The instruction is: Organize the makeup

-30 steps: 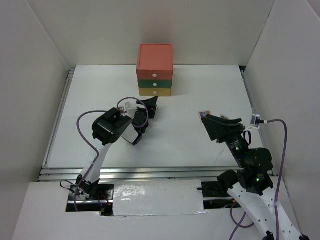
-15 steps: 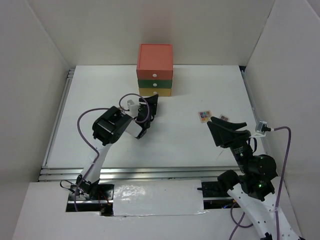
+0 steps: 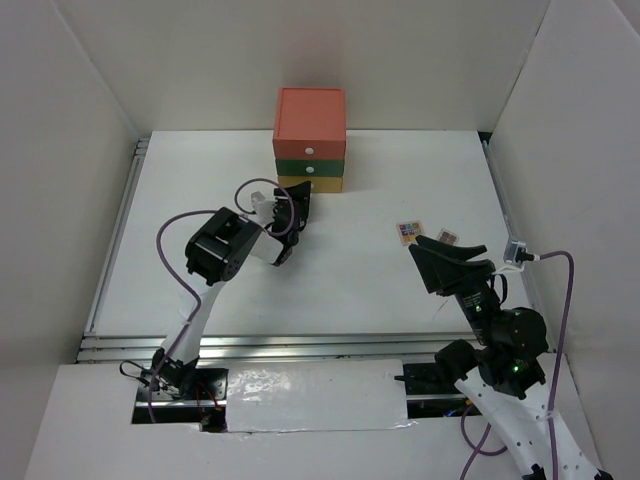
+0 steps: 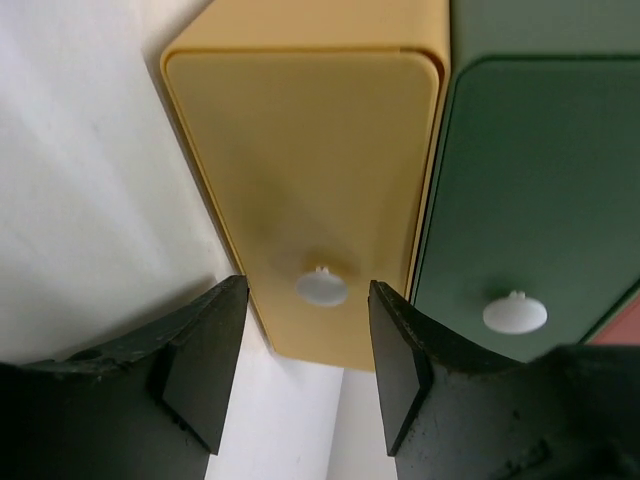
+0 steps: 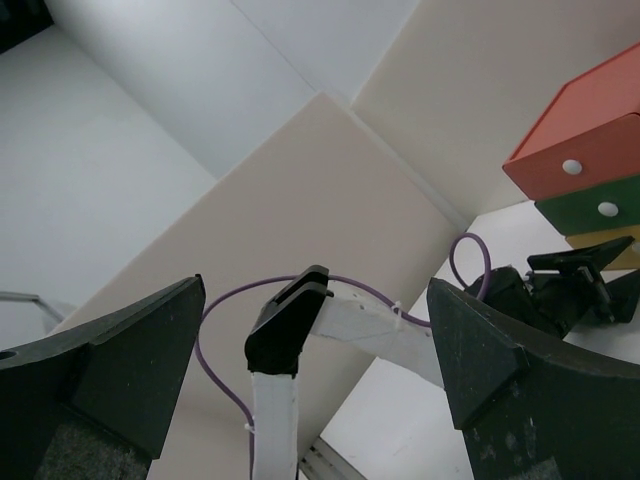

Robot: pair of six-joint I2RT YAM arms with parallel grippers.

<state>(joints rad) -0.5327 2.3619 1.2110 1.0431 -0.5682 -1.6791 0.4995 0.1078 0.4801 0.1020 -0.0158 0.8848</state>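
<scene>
Makeup in view is a small multicolour palette (image 3: 409,231) lying flat on the white counter (image 3: 200,200), toward the right edge and about midway between the far and near edges. Just to its right lies a second small pinkish item (image 3: 448,237), too small to tell more.

A stacked drawer box (image 3: 310,140) stands at the middle of the far edge, red on top, green in the middle, yellow at the bottom, all three drawers closed. The left arm (image 3: 225,250) reaches to the front of the yellow drawer (image 4: 300,180). Its jaws are released. In the left wrist view the two dark fingers (image 4: 200,360) stand on either side of that drawer's white knob (image 4: 322,288), with a gap on each side.

The right arm (image 3: 500,330) holds its jaws spread wide and grasping nothing, just on the near side of the two small items.
</scene>
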